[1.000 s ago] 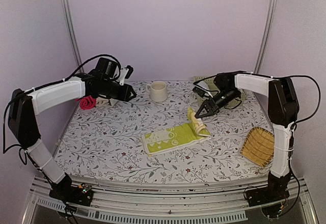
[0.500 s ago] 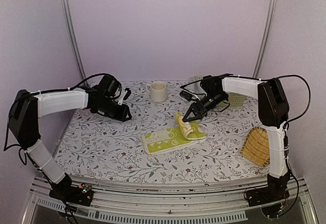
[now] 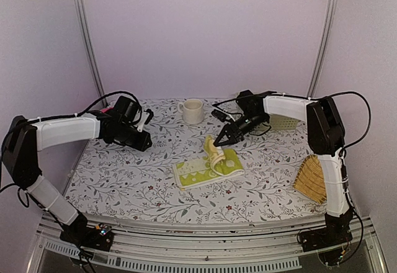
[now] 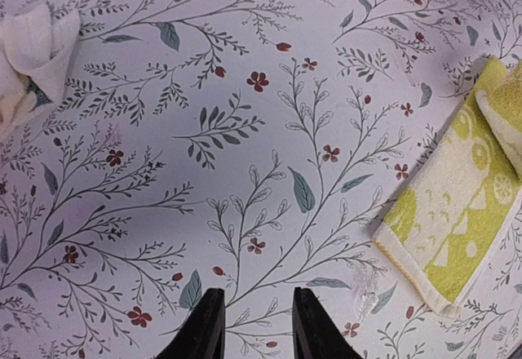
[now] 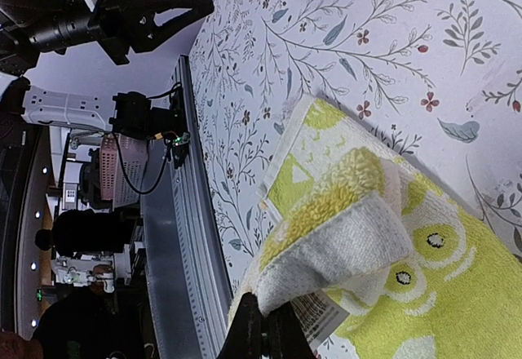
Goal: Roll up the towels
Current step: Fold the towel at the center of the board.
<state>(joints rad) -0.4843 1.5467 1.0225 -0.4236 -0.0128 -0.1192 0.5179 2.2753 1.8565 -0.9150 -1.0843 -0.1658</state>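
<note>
Top external view: the patterned towel (image 3: 197,172) lies in the middle of the worktop (image 3: 124,180), its 2 o'clock end lifted and curled over itself. The right gripper (image 3: 221,141) has its jaws pinching that curled edge, so the first turn of the roll is in hand. The left gripper (image 3: 146,143), at the towel's 10 o'clock, hovers with jaws partly spread, holding nothing. Next, I judge, the pinched edge must travel toward 8 o'clock, kept tight and square.

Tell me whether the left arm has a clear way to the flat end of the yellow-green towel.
Probably yes. The left gripper hangs open over the tablecloth, and nothing lies between it and the towel's flat end. The right gripper pinches only the lifted far end.
</note>
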